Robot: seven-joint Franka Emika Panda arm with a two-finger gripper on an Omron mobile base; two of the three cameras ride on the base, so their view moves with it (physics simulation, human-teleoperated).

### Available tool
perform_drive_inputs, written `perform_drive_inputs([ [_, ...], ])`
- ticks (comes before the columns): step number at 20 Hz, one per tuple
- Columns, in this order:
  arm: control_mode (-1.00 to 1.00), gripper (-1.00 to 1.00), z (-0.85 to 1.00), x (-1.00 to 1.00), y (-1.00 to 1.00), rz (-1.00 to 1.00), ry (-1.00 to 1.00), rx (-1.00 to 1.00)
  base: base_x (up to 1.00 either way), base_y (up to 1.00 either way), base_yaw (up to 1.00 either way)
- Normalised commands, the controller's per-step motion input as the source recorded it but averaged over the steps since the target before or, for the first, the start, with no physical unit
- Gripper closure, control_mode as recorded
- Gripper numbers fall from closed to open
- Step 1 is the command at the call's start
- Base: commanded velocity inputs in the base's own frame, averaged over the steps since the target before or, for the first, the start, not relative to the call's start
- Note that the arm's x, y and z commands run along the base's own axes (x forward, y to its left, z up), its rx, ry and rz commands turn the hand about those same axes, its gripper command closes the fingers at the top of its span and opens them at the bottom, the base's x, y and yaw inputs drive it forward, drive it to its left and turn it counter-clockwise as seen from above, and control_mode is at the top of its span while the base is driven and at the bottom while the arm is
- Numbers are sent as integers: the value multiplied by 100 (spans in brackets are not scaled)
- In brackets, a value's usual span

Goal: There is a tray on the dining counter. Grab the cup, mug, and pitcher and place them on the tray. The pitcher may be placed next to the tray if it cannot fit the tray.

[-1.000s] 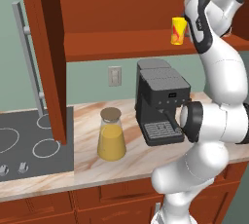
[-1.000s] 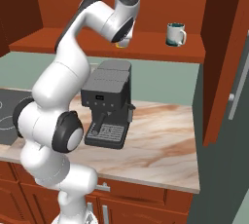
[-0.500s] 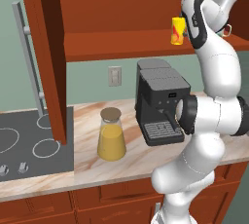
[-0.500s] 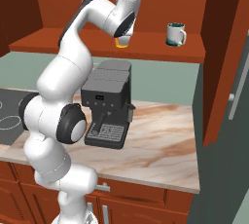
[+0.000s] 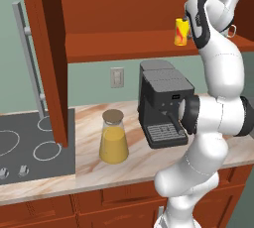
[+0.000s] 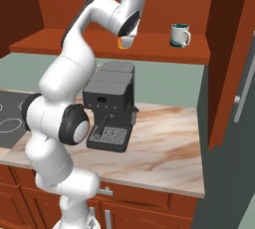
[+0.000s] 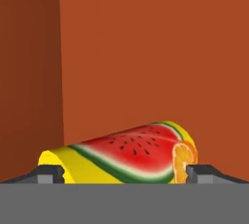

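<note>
Reaching up to the cabinet shelf (image 5: 124, 46) with my claw (image 7: 124, 173) spread wide, one finger (image 7: 46, 174) near the cup's top, the other near its bottom; can't tell if they touch it. Cup stands on the shelf, yellow with a watermelon print. Mug (image 6: 180, 35) sits further along the same shelf, well apart. Coffee machine (image 5: 163, 103) is on the counter (image 5: 89, 167) below, pitcher (image 5: 113, 137) beside it, stovetop (image 5: 30, 145) at the far end.

End effector (image 7: 124, 175) closer to cup (image 7: 127, 156), fingers lined up along its height.
</note>
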Motion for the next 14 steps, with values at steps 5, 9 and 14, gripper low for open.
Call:
perform_drive_inputs([
  [5, -100, -100, -37, 0, 0, 0, 0, 0, 0, 0, 0],
  [9, -100, 100, -37, 0, 0, 0, 0, 0, 0, 0, 0],
  [14, -100, 100, -3, 0, 0, 0, 0, 0, 0, 0, 0],
])
